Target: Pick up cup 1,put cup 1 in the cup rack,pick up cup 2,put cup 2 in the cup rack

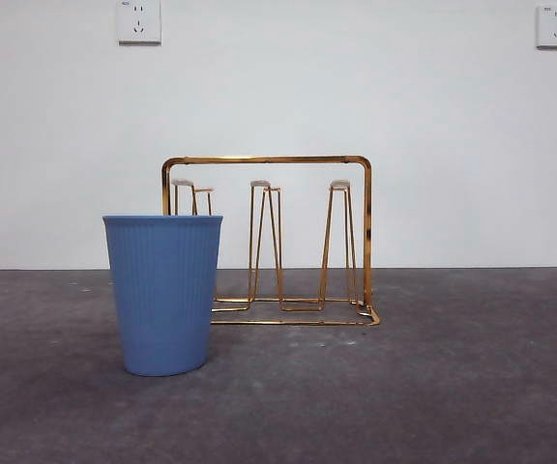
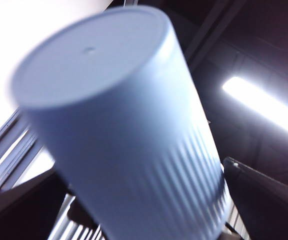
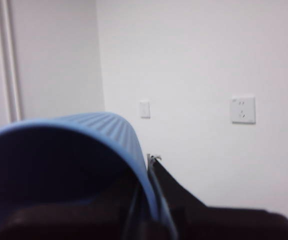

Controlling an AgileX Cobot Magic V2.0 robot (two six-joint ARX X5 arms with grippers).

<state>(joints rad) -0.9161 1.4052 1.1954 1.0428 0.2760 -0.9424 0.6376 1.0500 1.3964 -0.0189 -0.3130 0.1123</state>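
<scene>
While a ribbed blue cup (image 1: 162, 295) stands upright on the worktop (image 1: 453, 387), in front of the cup rack (image 1: 267, 159) and overlapping its left end as seen from the front, no arm shows near the rack at all.

The right claw (image 3: 146, 172) is closed on the rim of a second blue cup (image 3: 84, 130), with one black jaw pressed along the ribbed outer wall and a dark mass inside the mouth. The same cup (image 2: 124, 130) fills the left wrist view, base outward and tilted against ceiling lights. The left claw is hidden behind it, so I cannot tell how it is set. This cup cannot be placed against the rack, since it does not appear in the front view.

The risks, as I judge them:
- A rim pinch gives little hold, so the cup in the right claw could swing or slip on the way to the rack.
- The pegs are thin hairpins, and a cup lowered off-centre could catch a white tip and nudge the light wire rack.
- The standing cup sits just before the rack's left pegs, so an arm coming in low there could topple it.

Beyond the rack, the wall carries two white sockets (image 1: 139, 21) (image 1: 556, 26). No brand, label or readable writing shows on the cups, rack or sockets.
</scene>
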